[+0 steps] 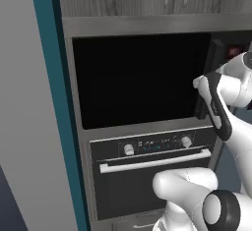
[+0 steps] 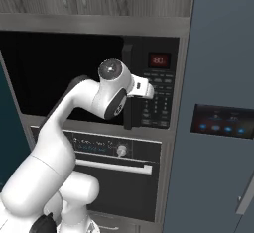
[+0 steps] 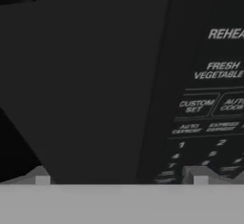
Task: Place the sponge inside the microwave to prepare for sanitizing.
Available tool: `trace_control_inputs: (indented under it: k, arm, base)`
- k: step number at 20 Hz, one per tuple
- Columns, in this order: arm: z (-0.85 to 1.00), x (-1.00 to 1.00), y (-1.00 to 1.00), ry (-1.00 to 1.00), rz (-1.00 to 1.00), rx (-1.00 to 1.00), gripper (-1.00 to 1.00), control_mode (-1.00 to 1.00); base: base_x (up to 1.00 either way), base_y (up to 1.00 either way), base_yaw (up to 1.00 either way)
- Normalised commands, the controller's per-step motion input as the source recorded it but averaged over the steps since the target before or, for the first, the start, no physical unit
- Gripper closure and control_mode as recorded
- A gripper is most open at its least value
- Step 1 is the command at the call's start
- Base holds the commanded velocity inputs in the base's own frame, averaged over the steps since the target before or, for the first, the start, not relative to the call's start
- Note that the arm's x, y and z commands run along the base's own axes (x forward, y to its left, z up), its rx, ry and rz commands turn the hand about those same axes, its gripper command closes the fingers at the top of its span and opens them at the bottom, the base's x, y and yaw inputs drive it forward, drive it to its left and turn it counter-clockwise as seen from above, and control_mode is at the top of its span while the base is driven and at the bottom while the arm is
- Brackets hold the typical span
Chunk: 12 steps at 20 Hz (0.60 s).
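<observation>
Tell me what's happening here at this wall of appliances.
The white arm has its tool up against the built-in microwave, right where the dark door's edge meets the keypad panel. The tool's jaws are wide open with nothing between them, straddling the door's vertical handle. The door looks closed or barely ajar; I can't say which. The oven below is shut.

"FRESH VEGETABLE" on microwave [image 3: 209, 70] keypad

Grey wall cabinet [image 1: 74, 127] — microwave [image 1: 138, 77] built in above, black oven [image 1: 147, 176] below
</observation>
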Motion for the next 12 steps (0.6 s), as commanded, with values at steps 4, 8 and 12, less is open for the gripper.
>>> trace_control_inputs:
  k: [4, 8, 12]
  arm:
    - [-0.09, 0.36, 0.07, -0.05, 0.01, 0.00, 1.00, -1.00]
    - [0.00, 0.00, 0.00, 0.00, 0.00, 0.00, 1.00, -1.00]
    - [0.00, -0.04, 0.00, 0.00, 0.00, 0.00, 1.00, -1.00]
  base:
    - [0.00, 0.00, 0.00]
    - [0.00, 0.00, 0.00]
    - [0.00, 0.00, 0.00]
